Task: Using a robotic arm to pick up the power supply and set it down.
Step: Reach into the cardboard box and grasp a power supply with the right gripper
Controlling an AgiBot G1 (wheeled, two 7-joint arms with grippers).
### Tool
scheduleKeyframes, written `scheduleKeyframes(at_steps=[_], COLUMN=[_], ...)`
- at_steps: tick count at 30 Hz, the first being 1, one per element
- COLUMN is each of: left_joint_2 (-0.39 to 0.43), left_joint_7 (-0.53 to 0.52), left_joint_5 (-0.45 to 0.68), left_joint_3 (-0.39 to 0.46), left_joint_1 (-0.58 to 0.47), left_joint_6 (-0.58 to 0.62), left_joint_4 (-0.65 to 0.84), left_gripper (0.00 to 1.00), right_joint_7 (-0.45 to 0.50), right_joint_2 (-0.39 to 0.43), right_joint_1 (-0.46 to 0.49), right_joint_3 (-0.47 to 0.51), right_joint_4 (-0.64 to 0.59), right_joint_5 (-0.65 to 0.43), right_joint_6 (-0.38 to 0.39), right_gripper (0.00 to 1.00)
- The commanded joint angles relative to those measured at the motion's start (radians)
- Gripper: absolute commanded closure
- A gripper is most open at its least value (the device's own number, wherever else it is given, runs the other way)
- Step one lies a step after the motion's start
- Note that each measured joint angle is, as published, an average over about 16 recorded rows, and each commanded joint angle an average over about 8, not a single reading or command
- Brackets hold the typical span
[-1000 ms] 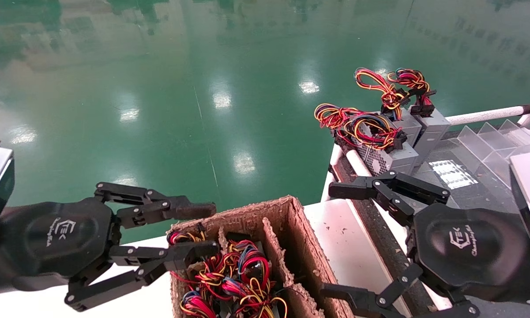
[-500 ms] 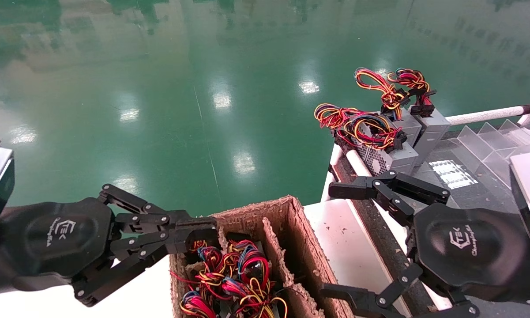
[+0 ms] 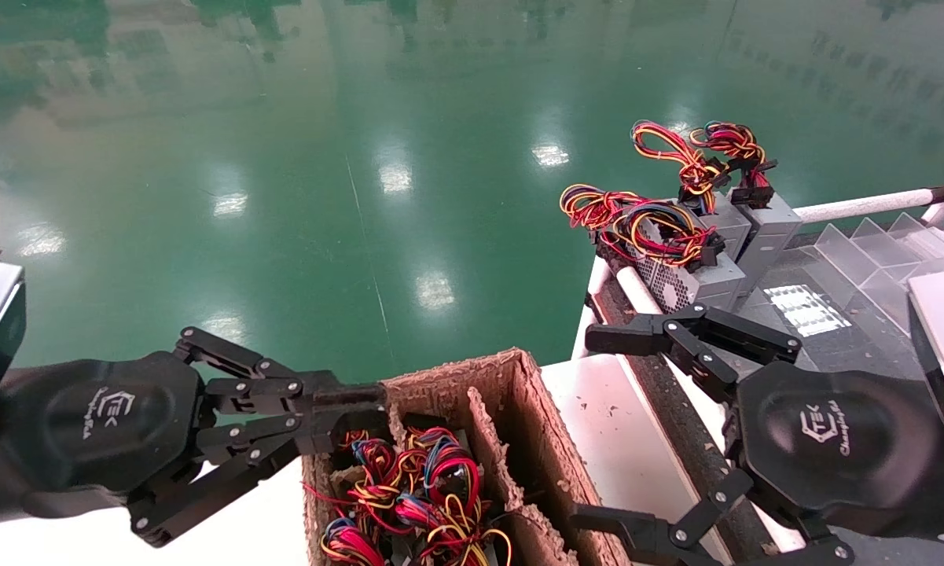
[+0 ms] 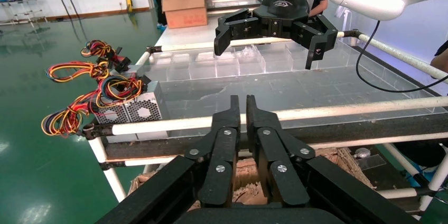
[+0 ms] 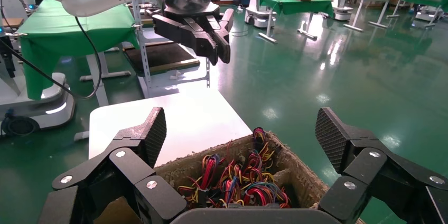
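Observation:
A cardboard box (image 3: 456,369) at the front holds power supplies. Only their red, yellow and blue wire bundles (image 3: 424,479) (image 5: 238,182) show; the grey bodies are hidden. My left gripper (image 3: 365,409) (image 4: 243,102) is shut, its tips at the box's far-left corner just above the wires, with nothing visible between them. To the right of the box, my right gripper (image 3: 593,428) (image 5: 243,131) is wide open and empty, hovering over the table's edge. In the right wrist view the box lies below and beyond its jaws.
Three grey power supplies (image 3: 699,275) (image 4: 134,110) with looped wire bundles stand at the rack's far-left corner. Clear plastic dividers (image 3: 872,244) and a white tube rail (image 3: 865,206) line the rack. The box stands on a white table (image 3: 621,440) over the green floor (image 3: 361,196).
The left gripper's fingers have closed from half open and its tips have settled at the box's far-left corner. The right arm has not moved.

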Motion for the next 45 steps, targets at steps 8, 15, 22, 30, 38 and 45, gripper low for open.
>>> scheduleKeyframes(at_steps=[8,15,22,30,38,45], left_joint_2=[0.000,0.000,0.000,0.000,0.000,0.000], left_joint_7=[0.000,0.000,0.000,0.001,0.001,0.001], left_joint_5=[0.000,0.000,0.000,-0.001,-0.001,-0.001], left_joint_3=[0.000,0.001,0.001,0.001,0.001,0.002], left_joint_1=[0.000,0.000,0.000,-0.001,-0.001,-0.001], left_joint_6=[0.000,0.000,0.000,0.000,0.000,0.000], left_joint_4=[0.000,0.001,0.001,0.001,0.001,0.001], left_gripper=[0.00,0.00,0.00,0.00,0.00,0.00], right_joint_7=[-0.002,0.034,0.098,0.125,0.089,0.060], right_joint_2=[0.005,-0.007,-0.062,-0.191,-0.283,-0.307], right_joint_1=[-0.010,-0.019,-0.018,-0.013,0.009,0.006], right_joint_3=[-0.007,-0.053,-0.140,-0.242,-0.285,-0.283], right_joint_4=[-0.004,0.002,0.005,-0.065,-0.166,-0.209], right_joint_5=[-0.017,-0.077,-0.185,-0.315,-0.392,-0.393], right_joint_6=[0.003,0.006,0.015,0.047,0.080,0.097], right_gripper=[0.00,0.00,0.00,0.24,1.00,1.00])
